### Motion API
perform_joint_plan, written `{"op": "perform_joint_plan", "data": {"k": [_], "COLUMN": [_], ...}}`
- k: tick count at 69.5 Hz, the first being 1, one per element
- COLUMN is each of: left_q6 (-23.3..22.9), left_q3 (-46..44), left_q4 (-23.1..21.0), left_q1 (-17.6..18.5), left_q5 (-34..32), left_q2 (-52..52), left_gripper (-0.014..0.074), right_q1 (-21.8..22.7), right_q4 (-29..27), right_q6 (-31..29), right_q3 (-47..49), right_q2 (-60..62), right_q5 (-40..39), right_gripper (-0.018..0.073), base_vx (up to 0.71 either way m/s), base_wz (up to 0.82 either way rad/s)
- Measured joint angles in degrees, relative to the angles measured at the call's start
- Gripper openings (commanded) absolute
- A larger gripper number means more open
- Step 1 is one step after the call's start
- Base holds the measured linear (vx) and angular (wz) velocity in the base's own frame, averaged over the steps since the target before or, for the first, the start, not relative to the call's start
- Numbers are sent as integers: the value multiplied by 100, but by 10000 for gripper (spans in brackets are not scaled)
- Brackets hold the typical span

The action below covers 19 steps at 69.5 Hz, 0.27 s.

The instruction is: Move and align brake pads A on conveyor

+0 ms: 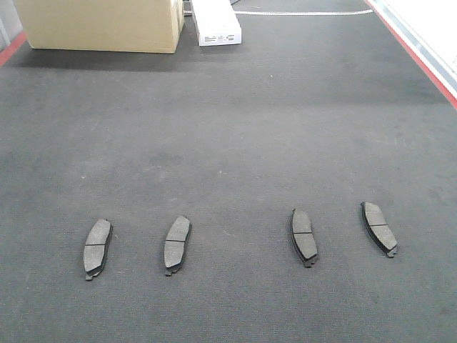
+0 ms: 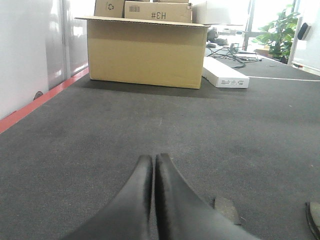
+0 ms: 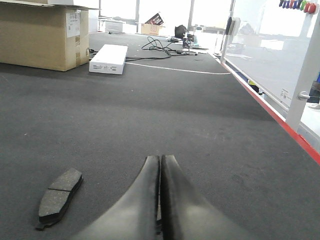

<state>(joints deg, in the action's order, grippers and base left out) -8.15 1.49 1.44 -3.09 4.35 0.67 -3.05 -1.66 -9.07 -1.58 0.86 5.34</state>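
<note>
Several brake pads A lie in a rough row across the near part of the conveyor (image 1: 228, 128): a far-left pad (image 1: 97, 248), a second pad (image 1: 177, 244), a third pad (image 1: 303, 236) and a far-right pad (image 1: 379, 228). Each lies lengthwise and slightly slanted. Neither gripper shows in the front view. My left gripper (image 2: 153, 157) is shut with nothing in it, well above the belt; a pad corner (image 2: 227, 209) peeks out right of its fingers. My right gripper (image 3: 160, 157) is shut and empty, with one pad (image 3: 59, 195) lying to its left.
A large cardboard box (image 1: 100, 25) stands at the belt's far left, a flat white box (image 1: 216, 27) beside it. Red strips (image 1: 414, 50) run along the belt's edges. Cables (image 3: 165, 45) lie beyond the white box. Another pad's edge (image 2: 314, 217) shows at the left wrist view's right border.
</note>
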Motion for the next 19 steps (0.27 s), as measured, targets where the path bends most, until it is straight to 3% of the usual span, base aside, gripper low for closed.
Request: {"op": "perform_joint_plan", "data": {"k": [19], "left_q6": [0], "left_q3": [0], "left_q4": [0], "left_q1": [0], "left_q5": [0], "left_q2": [0], "left_gripper": [-6], "right_q1": [0], "right_q4": [0], "right_q6": [0], "right_q3": [0], "right_q2": [0], "right_q5": [0], "right_gripper": [-10], "base_vx": [0], "base_wz": [0]}}
